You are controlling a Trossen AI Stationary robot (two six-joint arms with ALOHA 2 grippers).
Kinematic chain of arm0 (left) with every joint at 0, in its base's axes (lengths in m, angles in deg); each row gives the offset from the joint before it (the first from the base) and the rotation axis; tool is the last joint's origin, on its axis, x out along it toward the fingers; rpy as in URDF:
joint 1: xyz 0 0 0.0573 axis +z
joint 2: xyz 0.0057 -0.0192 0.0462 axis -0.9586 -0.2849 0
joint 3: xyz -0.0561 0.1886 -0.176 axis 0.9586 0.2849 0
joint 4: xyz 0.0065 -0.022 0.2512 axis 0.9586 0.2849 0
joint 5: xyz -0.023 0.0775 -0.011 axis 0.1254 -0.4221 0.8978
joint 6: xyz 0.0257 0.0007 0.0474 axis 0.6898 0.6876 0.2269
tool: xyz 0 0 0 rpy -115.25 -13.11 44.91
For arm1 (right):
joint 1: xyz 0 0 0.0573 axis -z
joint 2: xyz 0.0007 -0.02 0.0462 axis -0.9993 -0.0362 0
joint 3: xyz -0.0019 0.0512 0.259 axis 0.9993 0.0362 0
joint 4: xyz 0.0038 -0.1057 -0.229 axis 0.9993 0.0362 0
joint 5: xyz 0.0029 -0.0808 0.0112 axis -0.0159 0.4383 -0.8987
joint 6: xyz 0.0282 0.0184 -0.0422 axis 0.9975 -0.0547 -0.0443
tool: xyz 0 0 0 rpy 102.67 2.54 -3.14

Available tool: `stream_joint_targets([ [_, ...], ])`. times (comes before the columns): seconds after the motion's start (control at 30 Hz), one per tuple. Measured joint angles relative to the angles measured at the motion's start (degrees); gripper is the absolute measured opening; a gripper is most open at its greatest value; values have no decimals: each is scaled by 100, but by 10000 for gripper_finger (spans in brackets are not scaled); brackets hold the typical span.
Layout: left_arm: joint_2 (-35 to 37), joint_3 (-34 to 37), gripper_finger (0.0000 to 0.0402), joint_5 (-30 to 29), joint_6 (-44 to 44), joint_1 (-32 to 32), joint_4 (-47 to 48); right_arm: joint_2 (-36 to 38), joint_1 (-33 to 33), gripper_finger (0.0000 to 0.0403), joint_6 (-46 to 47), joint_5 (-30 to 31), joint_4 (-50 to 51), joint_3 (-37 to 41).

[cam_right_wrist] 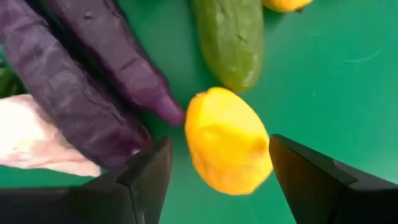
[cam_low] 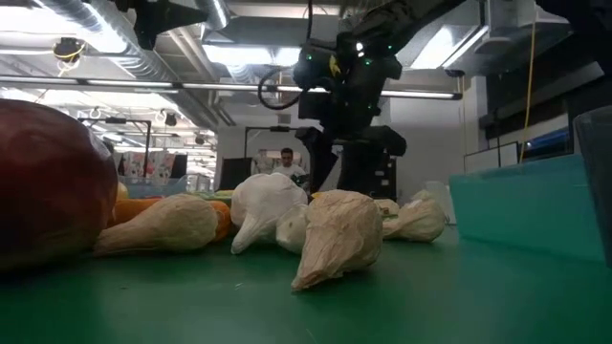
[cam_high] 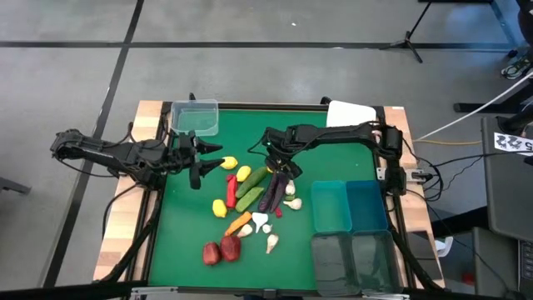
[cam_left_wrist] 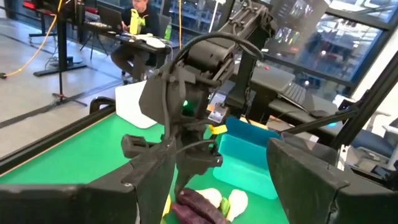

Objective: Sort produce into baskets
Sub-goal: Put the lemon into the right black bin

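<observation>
Six bins around the green desk (cam_high: pixel 175 242): a clear bin (cam_high: pixel 196 107) at the far left corner, a white bin (cam_high: pixel 350 112) at the far right, two teal bins (cam_high: pixel 331 207) side by side on the right, two dark bins (cam_high: pixel 333 262) just in front of those. All visible produce out on the desk between them, in a loose pile: lemons (cam_high: pixel 244 173), cucumbers (cam_high: pixel 250 198), eggplants (cam_high: pixel 271 193) and a red pepper (cam_high: pixel 231 187) in the middle, an orange carrot (cam_high: pixel 238 223), white garlic (cam_high: pixel 271 243) and dark red round pieces (cam_high: pixel 231 247) nearer the front. Right gripper (cam_high: pixel 279 167) low over the far edge of the pile. From its own wrist only: fingers (cam_right_wrist: pixel 149 180) apart, either side of one yellow lemon (cam_right_wrist: pixel 227 143) on the desk, close to it, contact not clear; eggplant tips (cam_right_wrist: pixel 81 99) just beside that lemon, a cucumber end (cam_right_wrist: pixel 227 37) near it. Left gripper (cam_high: pixel 204 162) at the left of the pile, held high above the desk, fingers (cam_left_wrist: pixel 305 180) wide apart in its wrist view, clamped on nothing. That same view facing the right arm (cam_left_wrist: pixel 205 68) with an eggplant beneath it, plus a teal bin and the white bin behind. From desk height alone: garlic bulbs (cam_low: pixel 339 234) large in front, a dark red piece (cam_low: pixel 48 182) at the edge, a teal wall (cam_low: pixel 535 205), and a person (cam_low: pixel 285 162) far off in the room.
</observation>
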Motion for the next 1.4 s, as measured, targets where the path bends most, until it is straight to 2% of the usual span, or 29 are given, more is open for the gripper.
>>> stream_joint_targets([
  [0.3,-9,0,247,4,1,-1,197,-535,2,261,-11,69,-73,0],
  [0.5,-9,0,247,4,2,-2,249,-527,-4,197,15,208,-40,-4],
  [0.63,-9,0,247,4,2,-1,250,-511,-7,194,70,393,-16,-32],
  [0.73,-9,0,247,4,2,0,251,-494,2,194,186,642,181,-175],
  [0.97,-11,0,247,4,3,0,254,-484,-2,194,506,642,1378,-1105],
  [1.07,-11,0,247,4,4,-2,258,-484,-5,194,752,377,2149,-1659],
  [1.27,-11,0,247,4,4,0,267,-473,-64,195,1228,-721,3494,-2635],
  [1.4,-11,0,247,4,4,0,295,-347,-310,195,1257,-1097,3812,-2932],
])
